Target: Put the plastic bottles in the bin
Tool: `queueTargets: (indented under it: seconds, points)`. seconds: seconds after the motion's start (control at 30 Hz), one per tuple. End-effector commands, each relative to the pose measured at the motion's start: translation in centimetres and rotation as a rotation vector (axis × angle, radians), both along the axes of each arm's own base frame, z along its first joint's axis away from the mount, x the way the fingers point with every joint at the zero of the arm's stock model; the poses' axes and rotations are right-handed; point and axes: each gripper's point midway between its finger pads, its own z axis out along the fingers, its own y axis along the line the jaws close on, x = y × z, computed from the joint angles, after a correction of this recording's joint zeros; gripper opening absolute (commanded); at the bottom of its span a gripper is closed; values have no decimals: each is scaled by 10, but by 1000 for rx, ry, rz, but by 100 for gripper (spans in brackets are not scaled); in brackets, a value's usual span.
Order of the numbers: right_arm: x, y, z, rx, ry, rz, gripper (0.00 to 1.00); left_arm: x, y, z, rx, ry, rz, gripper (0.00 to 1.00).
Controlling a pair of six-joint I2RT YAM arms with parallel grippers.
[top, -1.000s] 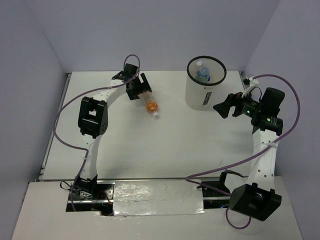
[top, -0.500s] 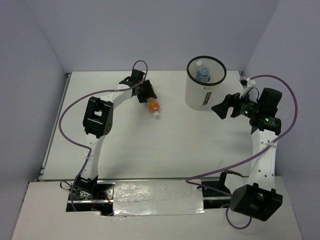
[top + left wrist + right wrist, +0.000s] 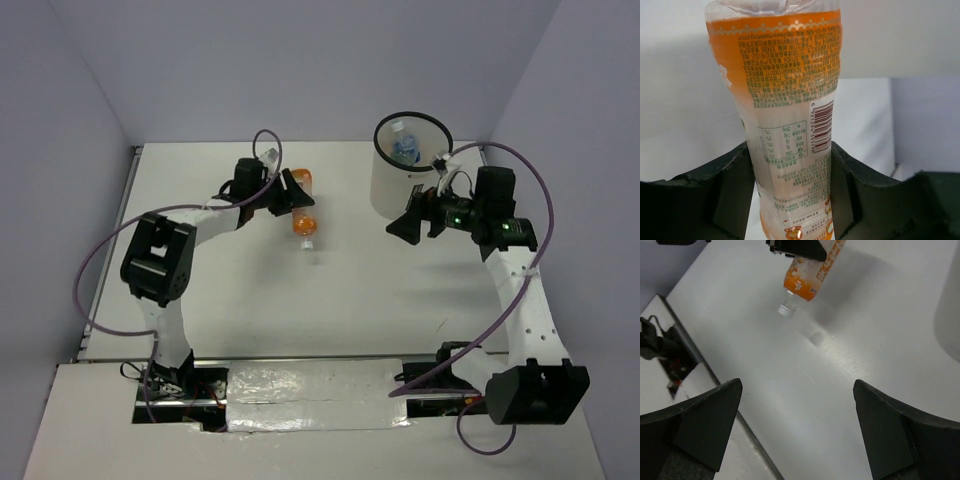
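An orange plastic bottle [image 3: 303, 213] hangs above the table with its white cap pointing down and forward. My left gripper [image 3: 289, 194] is shut on its clear lower body. In the left wrist view the bottle [image 3: 790, 90] fills the gap, with both black fingers [image 3: 735, 185] pressed against it. The white bin [image 3: 392, 185] with a black rim stands at the back right. A blue-labelled bottle [image 3: 405, 149] lies inside it. My right gripper [image 3: 408, 225] is open and empty in front of the bin. Its wrist view shows the orange bottle [image 3: 807, 275] ahead of it.
The bin's white wall [image 3: 950, 315] shows at the right edge of the right wrist view. Purple cables loop from both arms. The table's left edge [image 3: 110, 250] and near edge [image 3: 715, 375] border the white surface.
My left gripper shut on the orange bottle and lifted it off the table, tipping it cap-down. The right arm swung left to the front of the bin, still open.
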Motion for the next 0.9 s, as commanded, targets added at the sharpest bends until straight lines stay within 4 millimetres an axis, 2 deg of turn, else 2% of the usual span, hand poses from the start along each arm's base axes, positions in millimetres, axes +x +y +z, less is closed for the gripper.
queueTargets:
  seconds: [0.0, 0.03, 0.07, 0.1, 0.13, 0.2, 0.23, 0.27, 0.33, 0.4, 0.53, 0.67, 0.87]
  points:
    - [3, 35, 23, 97, 80, 69, 100, -24, -18, 90, -202, -295, -139, 37]
    - [7, 41, 28, 128, 112, 52, 100, -36, -21, 119, -256, -382, -180, 37]
    - [13, 46, 32, 144, 125, 31, 100, -45, -22, 126, -284, -403, -195, 36]
    - [27, 56, 42, 150, 133, -46, 100, -61, -25, 126, -323, -415, -217, 36]
    - [34, 61, 47, 148, 137, -83, 100, -72, -26, 140, -347, -449, -235, 36]
    - [48, 73, 63, 155, 146, -116, 100, -94, -33, 140, -380, -444, -272, 36]
    - [50, 84, 66, 151, 152, -115, 100, -102, -34, 155, -398, -490, -279, 36]
    - [58, 92, 71, 172, 172, -119, 100, -111, -39, 154, -405, -488, -292, 36]
    - [62, 110, 78, 195, 187, -77, 100, -121, -42, 164, -415, -516, -304, 36]
    - [66, 122, 81, 212, 198, -58, 100, -130, -48, 166, -420, -515, -320, 36]
    - [78, 147, 65, 171, 218, -46, 100, -140, -55, 178, -431, -540, -336, 37]
    - [90, 153, 50, 119, 203, -85, 100, -147, -60, 186, -440, -553, -349, 38]
    - [84, 166, 38, 93, 220, -42, 99, -149, -63, 186, -440, -551, -355, 39]
